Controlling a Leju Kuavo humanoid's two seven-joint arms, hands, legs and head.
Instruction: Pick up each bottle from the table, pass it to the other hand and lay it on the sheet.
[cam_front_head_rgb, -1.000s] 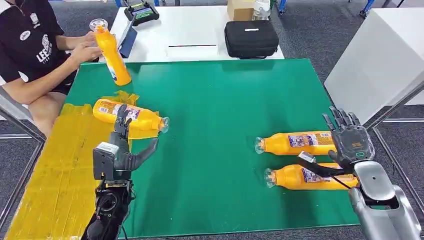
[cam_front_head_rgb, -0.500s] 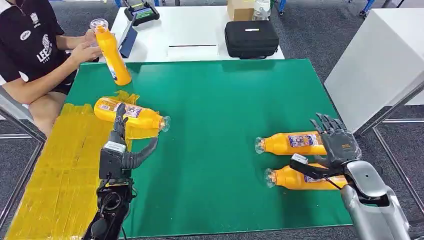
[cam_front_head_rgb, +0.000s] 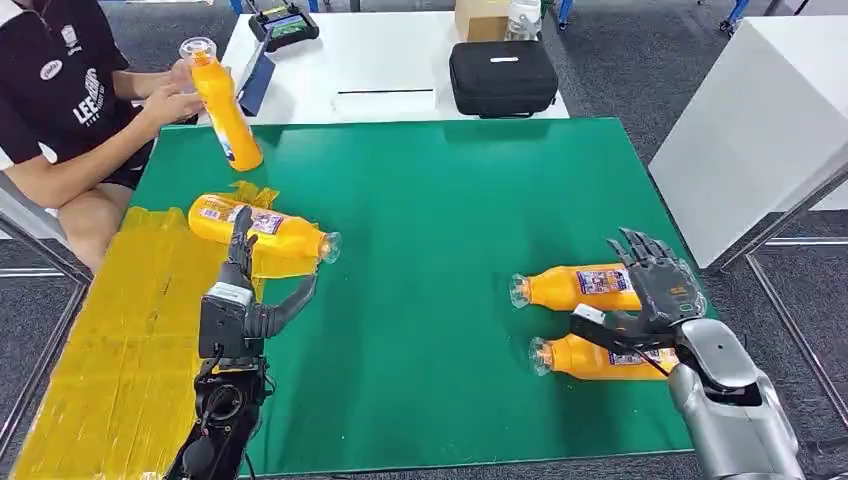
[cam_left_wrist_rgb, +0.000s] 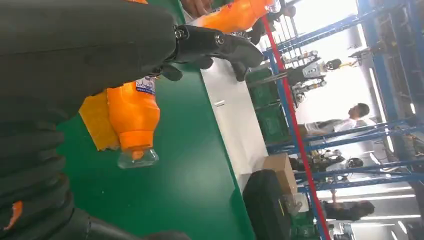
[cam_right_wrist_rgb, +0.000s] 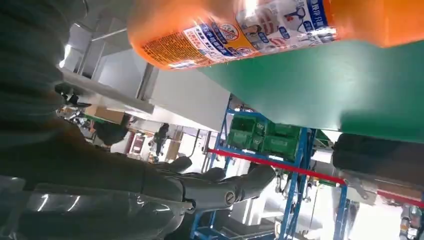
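Orange bottles with clear caps and printed labels lie on the green worktop (cam_front_head_rgb: 430, 200), the nearest bottle (cam_front_head_rgb: 590, 357) under the spread, empty right robot hand (cam_front_head_rgb: 655, 295).

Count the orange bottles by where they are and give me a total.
On the yellow sheet: 1
On the bare green mat: 3
In the person's hands: 0
Total: 4

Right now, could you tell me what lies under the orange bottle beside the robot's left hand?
The orange bottle lies on a crumpled corner of the yellow sheet, its neck out over the green table. The bottle hides the sheet directly beneath it.
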